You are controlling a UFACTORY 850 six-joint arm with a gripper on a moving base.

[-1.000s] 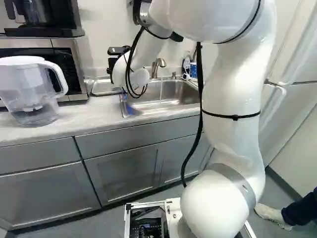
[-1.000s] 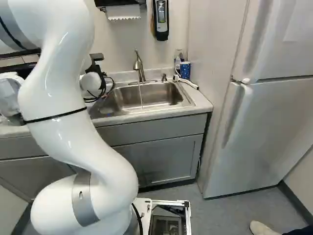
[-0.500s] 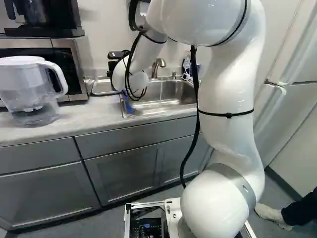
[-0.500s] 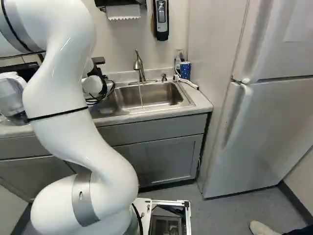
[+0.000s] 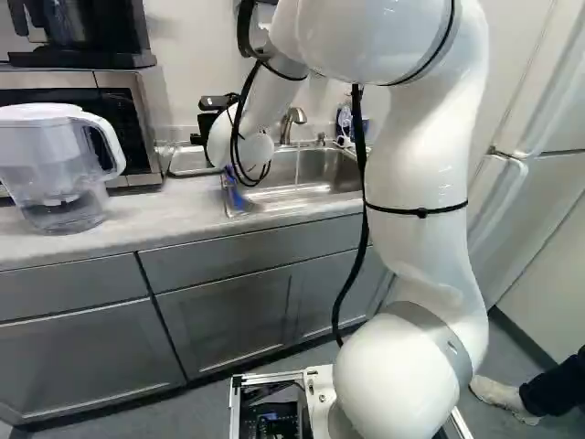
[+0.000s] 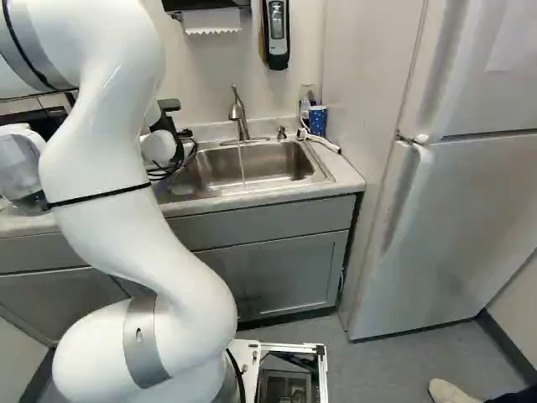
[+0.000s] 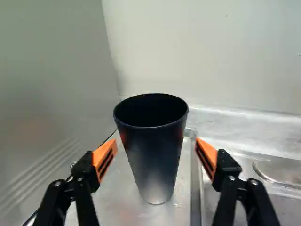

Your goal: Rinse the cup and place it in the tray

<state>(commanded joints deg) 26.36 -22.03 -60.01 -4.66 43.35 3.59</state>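
Since the first frame, the upper links of the arm (image 5: 425, 137) have shifted slightly left in the left base view; the base is stationary. The cup (image 7: 153, 150) stands upright on the tray (image 7: 113, 207), between the fingers of the gripper (image 5: 199, 137). The fingers are spread apart, with a gap at each side of the cup. The tray is beside the sink (image 6: 252, 164). A thin stream of water (image 6: 243, 164) runs from the faucet (image 6: 238, 116) into the sink.
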